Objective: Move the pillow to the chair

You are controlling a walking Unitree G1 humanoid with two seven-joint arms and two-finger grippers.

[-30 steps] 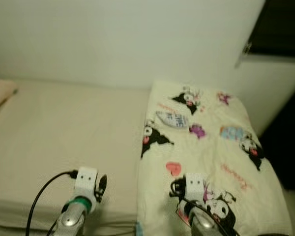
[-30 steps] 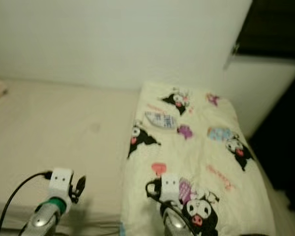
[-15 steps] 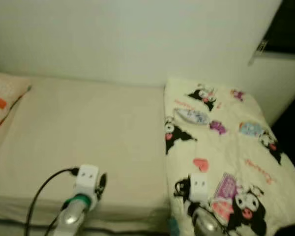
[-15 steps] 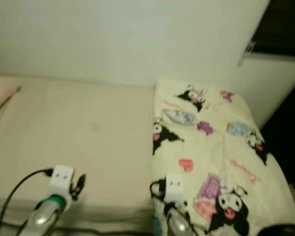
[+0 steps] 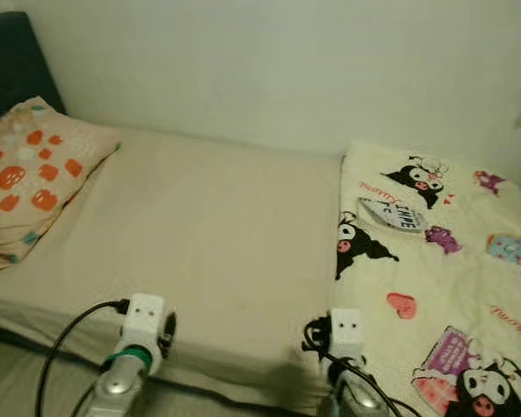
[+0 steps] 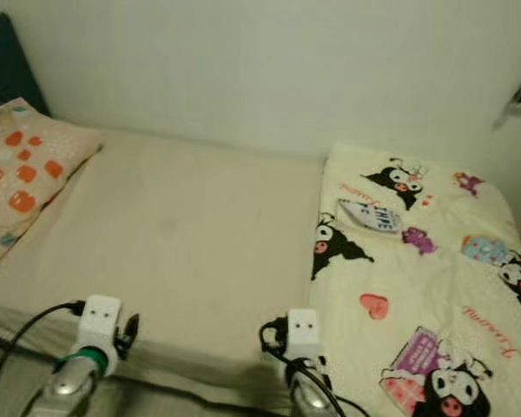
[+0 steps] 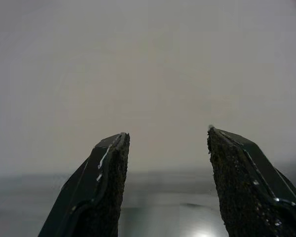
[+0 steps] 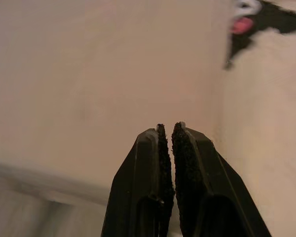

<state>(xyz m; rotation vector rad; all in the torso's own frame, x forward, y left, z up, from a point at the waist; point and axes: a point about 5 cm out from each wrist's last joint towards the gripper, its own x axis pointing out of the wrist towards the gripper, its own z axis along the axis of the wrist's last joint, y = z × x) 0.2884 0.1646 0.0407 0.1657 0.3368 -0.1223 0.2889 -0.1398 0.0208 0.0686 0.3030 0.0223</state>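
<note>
Faintly, pink script and a small lettered patch showed on the cartoon-print blanket [image 5: 434, 261], too blurred to read. Against the pictures of a second before, the whole scene had slid to the right as the camera turned left, bringing most of the pillow [image 5: 35, 174] and part of a dark headboard [image 5: 13, 61] into sight; half a second before only the pillow's corner showed. The pillow, peach with orange spots, lay at the head of the bed [image 5: 208, 234] on the robot's far left, well apart from both arms. The bed wore a plain beige sheet and stood against a pale wall [image 5: 269, 61], with the blanket spread over its right part. The left gripper [image 7: 163, 136] hovered low by the bed's near edge, fingers [image 7: 106, 182] spread apart and holding nothing. The right gripper [image 8: 166, 129] hung near the blanket's edge, fingers [image 8: 153, 163] pressed together, empty.
</note>
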